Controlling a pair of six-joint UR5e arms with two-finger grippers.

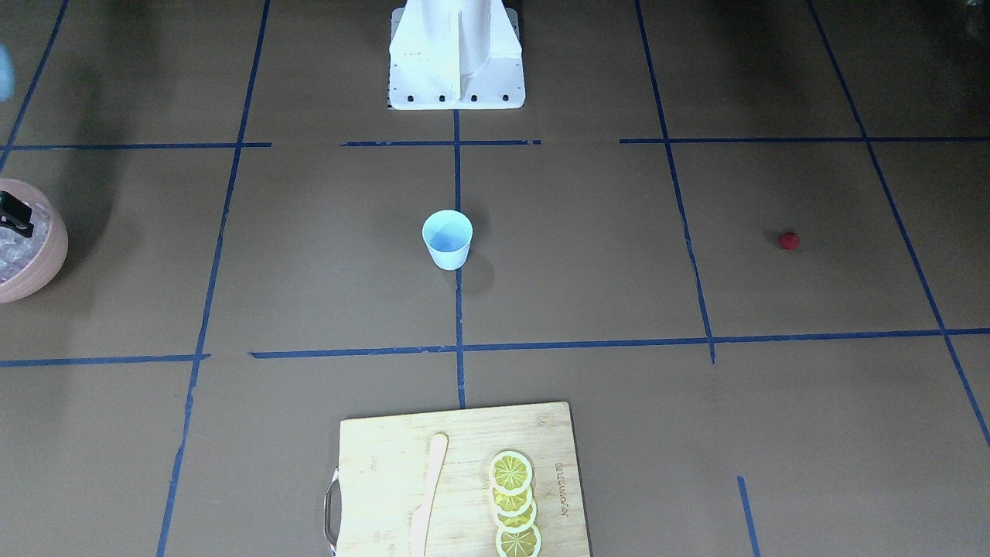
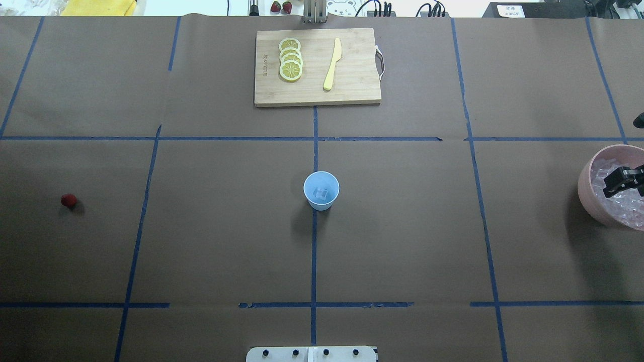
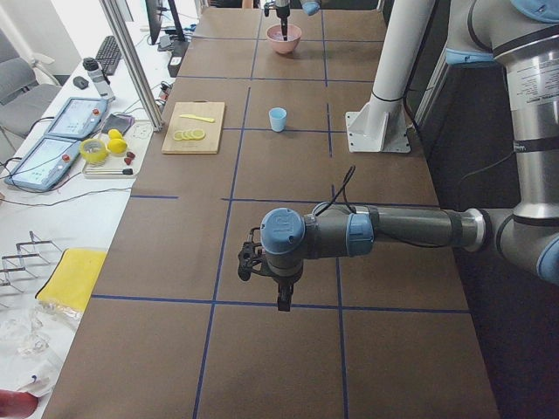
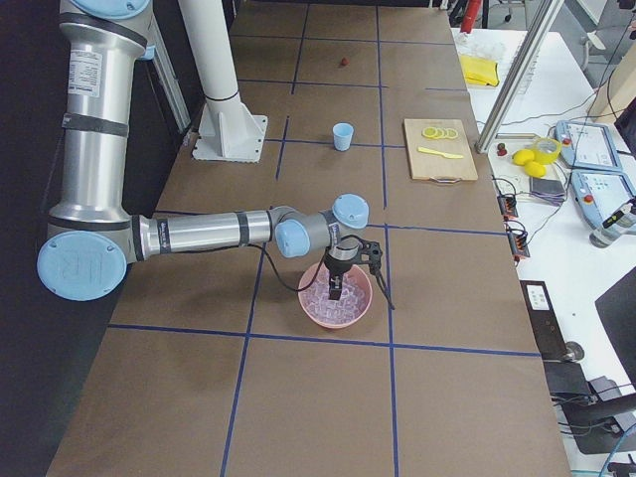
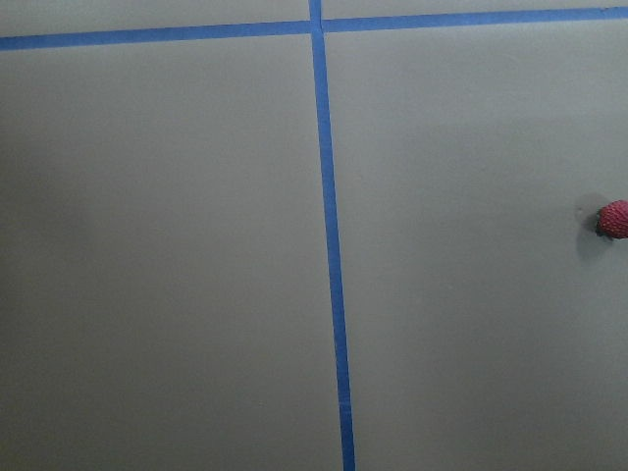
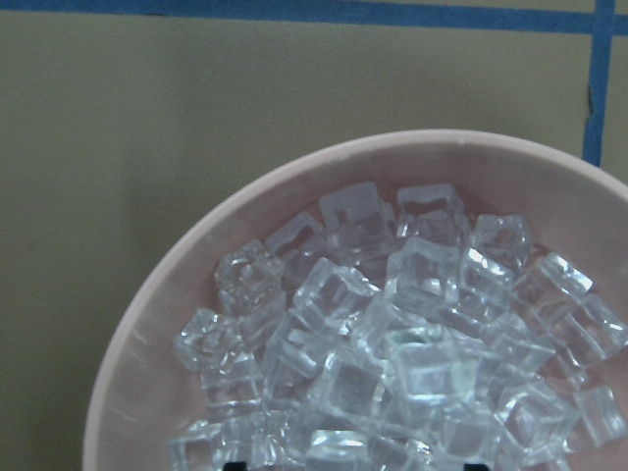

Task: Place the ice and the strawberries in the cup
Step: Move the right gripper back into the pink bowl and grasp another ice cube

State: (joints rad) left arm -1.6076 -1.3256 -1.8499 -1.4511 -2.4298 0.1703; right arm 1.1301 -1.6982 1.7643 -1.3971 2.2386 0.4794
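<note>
Two pincers, one busy and one idle. The right pincer (image 2: 615, 182) is down inside the pink bowl (image 2: 586, 193) at the robot's right end of the counter (image 2: 211, 241). In the wrist view its dark fingertips (image 6: 232, 463) stand apart at the bottom edge, with the heaped ice (image 6: 392, 343) between them. I cannot tell whether they touch the cubes.

The left pincer (image 3: 278, 295) hangs pointing down over bare counter at the robot's left end. It shows only from the side, so I cannot tell if it is apart or together. Its wrist camera catches the strawberry (image 5: 614, 219) at the right edge of the view, well clear of the blue tape (image 5: 329, 245).

- Cup (image 2: 321, 190): upright at mid-counter on a tape line, with one ice cube (image 2: 321, 193) at its bottom.
- Strawberry: lies alone on the robot's left side, well apart from the cup.
- Cutting board (image 2: 352, 93): at the far edge, carrying four overlapped lemon slices (image 2: 291, 59) and a pale knife (image 2: 332, 64) beside them.
</note>
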